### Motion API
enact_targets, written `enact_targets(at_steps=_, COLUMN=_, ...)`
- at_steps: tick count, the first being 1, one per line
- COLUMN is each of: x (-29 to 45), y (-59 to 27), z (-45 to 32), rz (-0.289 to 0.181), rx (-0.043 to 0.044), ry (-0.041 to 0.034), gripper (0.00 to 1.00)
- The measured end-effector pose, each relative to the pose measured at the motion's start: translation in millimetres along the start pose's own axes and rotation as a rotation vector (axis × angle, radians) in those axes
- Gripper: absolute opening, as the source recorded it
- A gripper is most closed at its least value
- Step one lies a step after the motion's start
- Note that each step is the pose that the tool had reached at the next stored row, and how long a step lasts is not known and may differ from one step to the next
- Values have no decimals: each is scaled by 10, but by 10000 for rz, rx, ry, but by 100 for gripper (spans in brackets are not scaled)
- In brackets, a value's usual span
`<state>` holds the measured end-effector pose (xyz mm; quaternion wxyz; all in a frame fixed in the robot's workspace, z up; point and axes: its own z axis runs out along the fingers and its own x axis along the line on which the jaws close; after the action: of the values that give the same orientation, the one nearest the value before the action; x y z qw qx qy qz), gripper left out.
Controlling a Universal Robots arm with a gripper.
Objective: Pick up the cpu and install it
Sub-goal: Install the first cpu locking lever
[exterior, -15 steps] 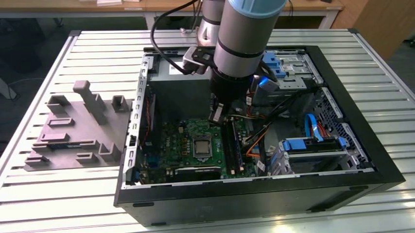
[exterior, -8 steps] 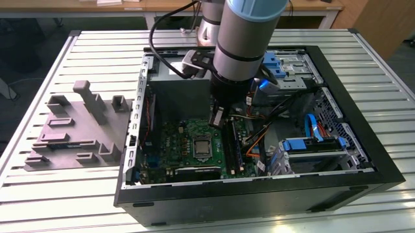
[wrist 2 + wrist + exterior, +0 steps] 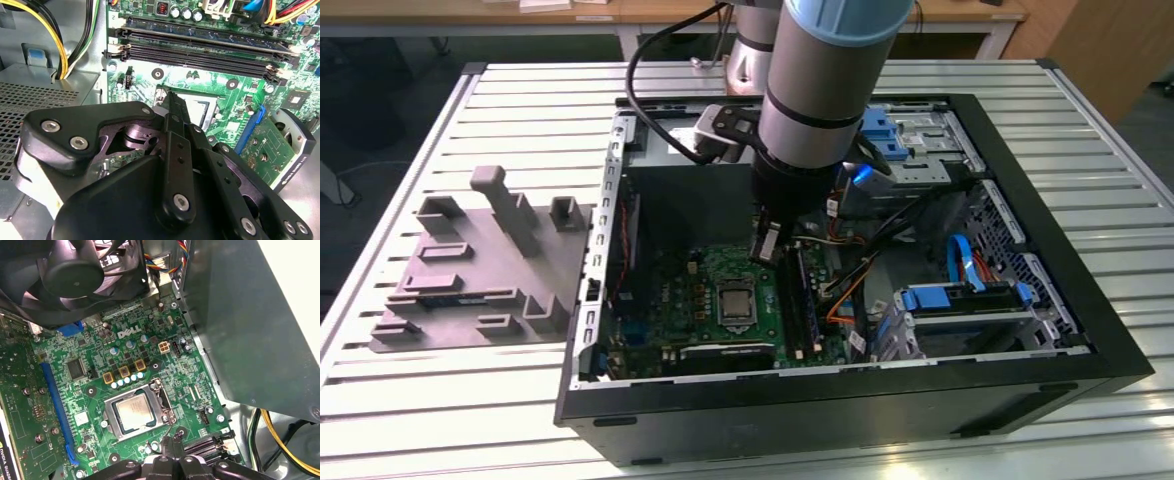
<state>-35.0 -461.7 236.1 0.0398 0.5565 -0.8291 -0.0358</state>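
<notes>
An open computer case (image 3: 1014, 375) lies on its side on a slatted metal tabletop (image 3: 520, 380), with the green motherboard (image 3: 674, 300) facing up. A single robot arm (image 3: 821, 90) reaches down into the case from its far side. Its claw (image 3: 770, 243) hangs low over the motherboard, just above the far edge of the processor socket (image 3: 736, 303).

The cpu (image 3: 135, 411), a small square chip with a pale silvery metal top, already sits flat inside that socket, ringed by the metal socket frame (image 3: 111, 421), near the middle of the motherboard. In the first wrist view the claw's (image 3: 172, 447) dark fingertips (image 3: 176, 444) appear drawn close together into a narrow point just beside one corner of the socket frame, apart from the chip itself. Nothing is seen between them, so the claw looks clenched and empty. The second wrist view shows the same narrow tip (image 3: 170, 100) against the socket's edge, with the long black memory slots (image 3: 200, 52) beyond.

The relation that matters: the chip lies just off the claw's tip, slightly lower and toward the near side of the case, lying flat and square with the socket.

A grey moulded tray (image 3: 474, 270) stands on the tabletop beyond the case's side at the exterior view's left, well apart from the arm.
</notes>
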Motion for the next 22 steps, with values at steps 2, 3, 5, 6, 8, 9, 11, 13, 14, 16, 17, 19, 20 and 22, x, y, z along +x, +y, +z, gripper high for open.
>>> enact_targets(at_steps=2, x=0, y=0, z=0, rz=0, rx=0, ry=0, gripper=11)
enact_targets(at_steps=3, x=0, y=0, z=0, rz=0, rx=0, ry=0, gripper=11)
enact_targets(at_steps=5, x=0, y=0, z=0, rz=0, rx=0, ry=0, gripper=11)
enact_targets(at_steps=6, x=0, y=0, z=0, rz=0, rx=0, ry=0, gripper=11)
enact_targets(at_steps=8, x=4, y=2, z=2, rz=-2, rx=0, ry=0, gripper=11)
enact_targets(at_steps=9, x=11, y=6, z=4, rz=-7, rx=0, ry=2, gripper=11)
enact_targets(at_steps=11, x=21, y=8, z=13, rz=-118, rx=3, ry=11, gripper=11)
enact_targets(at_steps=13, x=22, y=7, z=21, rz=-369, rx=14, ry=36, gripper=11)
enact_targets(at_steps=14, x=25, y=6, z=24, rz=-471, rx=25, ry=45, gripper=11)
enact_targets(at_steps=16, x=38, y=1, z=30, rz=-593, rx=53, ry=48, gripper=11)
enact_targets(at_steps=17, x=45, y=-3, z=36, rz=-640, rx=60, ry=50, gripper=11)
enact_targets(at_steps=19, x=57, y=-9, z=45, rz=-733, rx=65, ry=59, gripper=11)
enact_targets(at_steps=20, x=61, y=-11, z=49, rz=-767, rx=66, ry=61, gripper=11)
enact_targets(at_steps=22, x=63, y=-12, z=52, rz=-789, rx=66, ry=62, gripper=11)
